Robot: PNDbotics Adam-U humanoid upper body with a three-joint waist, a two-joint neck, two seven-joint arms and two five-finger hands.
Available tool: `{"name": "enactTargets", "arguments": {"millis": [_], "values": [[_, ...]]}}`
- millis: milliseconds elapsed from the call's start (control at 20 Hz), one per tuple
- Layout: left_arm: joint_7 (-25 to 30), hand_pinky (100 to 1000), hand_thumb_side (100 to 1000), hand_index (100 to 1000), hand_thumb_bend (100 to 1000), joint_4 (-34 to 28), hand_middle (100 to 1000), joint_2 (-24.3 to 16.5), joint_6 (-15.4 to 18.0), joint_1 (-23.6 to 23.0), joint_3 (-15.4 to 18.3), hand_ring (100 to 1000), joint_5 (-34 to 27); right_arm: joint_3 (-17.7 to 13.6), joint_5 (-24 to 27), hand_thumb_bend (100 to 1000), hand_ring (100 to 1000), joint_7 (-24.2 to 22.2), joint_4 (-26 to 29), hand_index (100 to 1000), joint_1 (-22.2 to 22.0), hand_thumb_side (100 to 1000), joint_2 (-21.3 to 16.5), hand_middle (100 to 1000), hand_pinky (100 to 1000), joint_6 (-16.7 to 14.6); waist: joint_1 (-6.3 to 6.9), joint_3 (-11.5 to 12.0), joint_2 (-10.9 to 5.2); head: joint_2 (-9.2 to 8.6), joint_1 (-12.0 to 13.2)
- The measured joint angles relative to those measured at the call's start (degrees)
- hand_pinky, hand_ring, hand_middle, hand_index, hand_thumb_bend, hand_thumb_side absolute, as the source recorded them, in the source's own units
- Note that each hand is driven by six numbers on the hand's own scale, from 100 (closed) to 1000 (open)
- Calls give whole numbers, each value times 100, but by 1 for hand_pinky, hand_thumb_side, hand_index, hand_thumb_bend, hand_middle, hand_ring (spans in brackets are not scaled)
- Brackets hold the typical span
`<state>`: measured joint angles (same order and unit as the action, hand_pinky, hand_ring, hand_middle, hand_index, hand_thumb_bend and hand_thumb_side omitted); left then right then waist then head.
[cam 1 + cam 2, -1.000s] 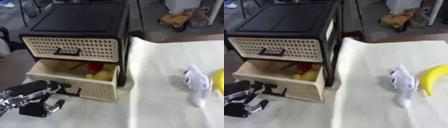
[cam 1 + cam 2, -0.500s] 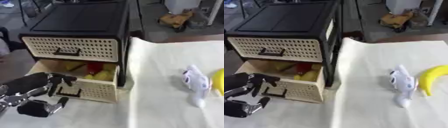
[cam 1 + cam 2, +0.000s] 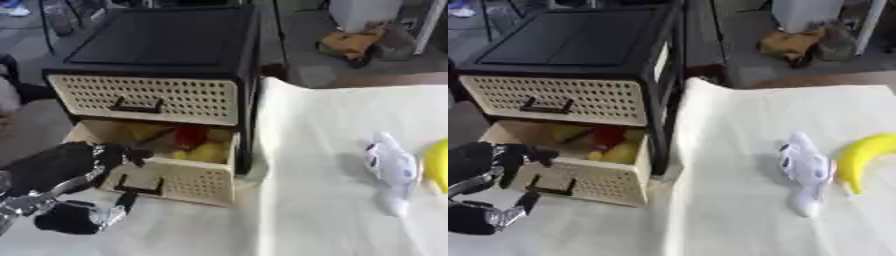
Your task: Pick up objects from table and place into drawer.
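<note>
A black cabinet holds two cream perforated drawers. The upper drawer is closed. The lower drawer is pulled out, with yellow and red things inside it. My left hand hovers at the lower drawer's front left corner, fingers curled in front of the rim, thumb low by the black handle. It holds nothing that I can see. A white plush toy lies on the cloth at the right, and a yellow banana lies just right of it. My right hand is out of view.
A cream cloth covers the table to the right of the cabinet and in front of it. On the floor behind stand a brown-yellow object and a white box.
My left hand has risen from low in front of the drawer to its front left corner. The drawer, plush toy and banana have stayed in place.
</note>
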<state>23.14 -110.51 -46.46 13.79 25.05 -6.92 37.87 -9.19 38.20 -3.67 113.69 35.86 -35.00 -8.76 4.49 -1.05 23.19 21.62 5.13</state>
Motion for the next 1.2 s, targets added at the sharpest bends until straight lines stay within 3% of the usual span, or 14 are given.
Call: {"name": "enactTargets", "arguments": {"millis": [450,650,1200], "values": [[-256,216,709,855,100,-303,709,1,23,-325,77,337,463,-38,0,373,866,45,0,693,-82,956,0,591,752,-4,-51,99,-60,95,-73],[-352,191,707,779,100,-304,634,1,46,-398,77,320,713,-50,0,374,867,52,0,693,-123,953,0,591,752,-12,-74,173,-60,112,-85],[-340,187,711,746,100,-306,624,3,-25,-896,206,329,1077,-80,-4,365,867,68,0,695,-220,948,-3,590,752,-28,-105,351,-108,167,-204]]}}
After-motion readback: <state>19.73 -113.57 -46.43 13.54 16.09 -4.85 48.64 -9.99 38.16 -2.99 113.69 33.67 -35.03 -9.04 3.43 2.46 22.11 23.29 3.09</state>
